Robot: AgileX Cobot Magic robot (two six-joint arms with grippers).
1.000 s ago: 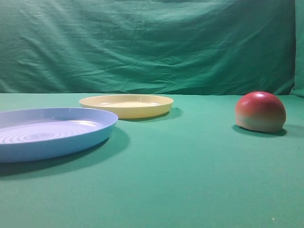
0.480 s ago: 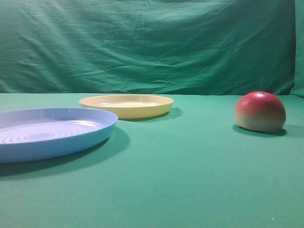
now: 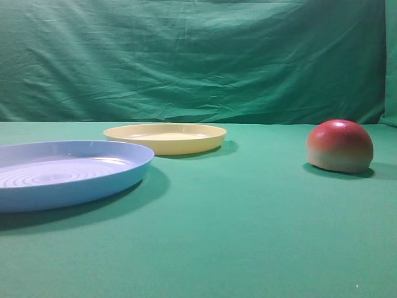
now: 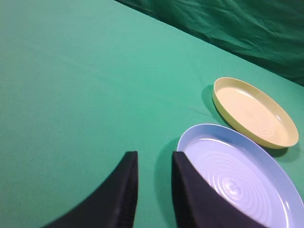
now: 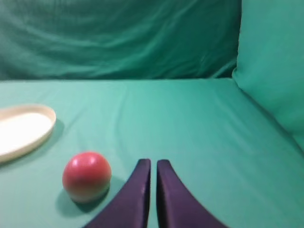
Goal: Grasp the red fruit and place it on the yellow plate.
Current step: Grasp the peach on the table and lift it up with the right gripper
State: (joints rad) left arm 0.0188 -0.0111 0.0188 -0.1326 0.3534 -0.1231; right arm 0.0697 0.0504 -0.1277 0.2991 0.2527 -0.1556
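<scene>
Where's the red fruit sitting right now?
The smooth dome-shaped red fruit sits on the green cloth at the right of the exterior view, well apart from the shallow pale yellow plate; in the right wrist view it lies left of the end effector.

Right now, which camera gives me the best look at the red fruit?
The exterior high view: the red fruit sits large and sharp there, red dome over pale base, on the green cloth. The right wrist view shows it blurrier, left of the right gripper. The left wrist view misses it.

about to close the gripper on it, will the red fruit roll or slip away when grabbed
The red fruit sits on what looks like a flat base on the green cloth, so it probably won't roll. Its smooth domed top may let fingers slide upward. The right gripper looks nearly closed, so it likely must open first.
</scene>
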